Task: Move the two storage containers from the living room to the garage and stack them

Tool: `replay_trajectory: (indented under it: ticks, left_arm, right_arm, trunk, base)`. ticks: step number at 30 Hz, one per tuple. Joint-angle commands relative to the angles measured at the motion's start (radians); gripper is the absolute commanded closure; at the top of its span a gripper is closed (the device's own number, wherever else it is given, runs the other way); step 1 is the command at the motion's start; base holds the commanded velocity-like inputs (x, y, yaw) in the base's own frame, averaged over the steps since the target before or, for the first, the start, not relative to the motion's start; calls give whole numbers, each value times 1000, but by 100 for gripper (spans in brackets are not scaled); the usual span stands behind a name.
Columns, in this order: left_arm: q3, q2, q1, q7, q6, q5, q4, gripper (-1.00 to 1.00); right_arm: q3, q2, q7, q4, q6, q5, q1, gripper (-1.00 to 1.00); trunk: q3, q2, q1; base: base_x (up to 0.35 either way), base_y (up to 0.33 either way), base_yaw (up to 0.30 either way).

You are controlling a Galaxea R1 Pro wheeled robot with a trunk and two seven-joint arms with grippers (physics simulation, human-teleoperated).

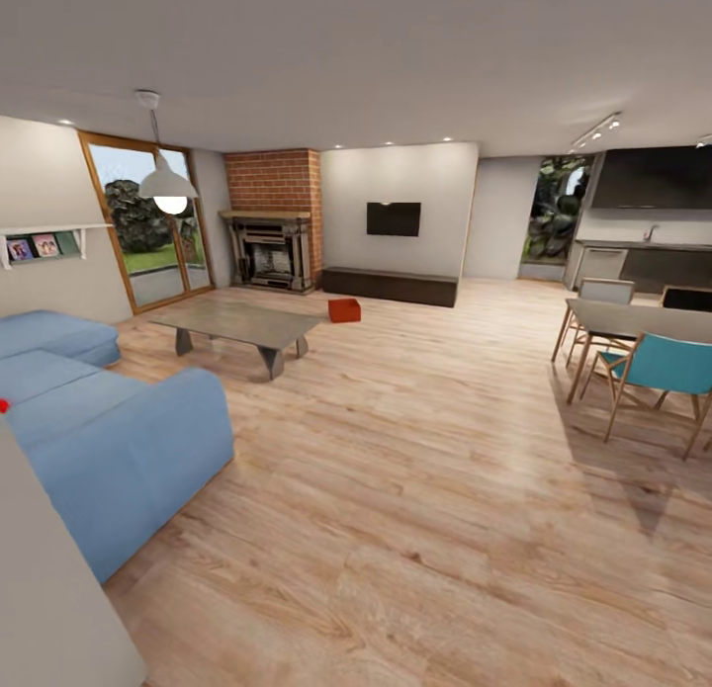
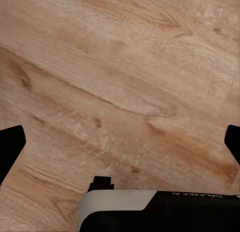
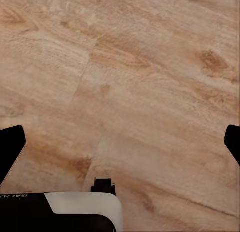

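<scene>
Across the living room, the light wood plank floor (image 1: 435, 489) runs from underfoot to the far wall. At about nine o'clock stands a big blue fabric sofa (image 1: 109, 430), and beyond it, near eleven o'clock, a low grey coffee table (image 1: 237, 323). A red brick chimney with a grey fireplace (image 1: 272, 227) rises at eleven o'clock, with a black wall TV (image 1: 394, 218) above a long dark low cabinet (image 1: 391, 286) at twelve. At two o'clock sits a dining table with a teal chair (image 1: 665, 369). One small orange-red open storage container (image 1: 344, 309) rests on the planks just in front of the cabinet, past the coffee table's far end, well apart from the robot. In the wrist views the left claw (image 2: 120, 142) and the right claw (image 3: 120, 142) each hang over bare planks, black fingertips (image 2: 11, 144) (image 3: 11, 144) spread wide, released and grasping nothing.
</scene>
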Motion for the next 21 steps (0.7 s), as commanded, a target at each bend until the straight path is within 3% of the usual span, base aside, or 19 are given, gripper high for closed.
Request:
replay_trajectory:
  ticks: [1,21]
  left_arm:
    - [1,0,-2,1,-7,4,5,-100]
    - [1,0,-2,1,-7,4,5,-100]
  right_arm:
    - [8,0,0,4,-7,-8,-2,-100]
    - [8,0,0,4,-7,-9,-2,-100]
  trunk:
    - [-1,-1,1]
    - [-1,-1,1]
  base:
    - [329,0,0]
    - [329,0,0]
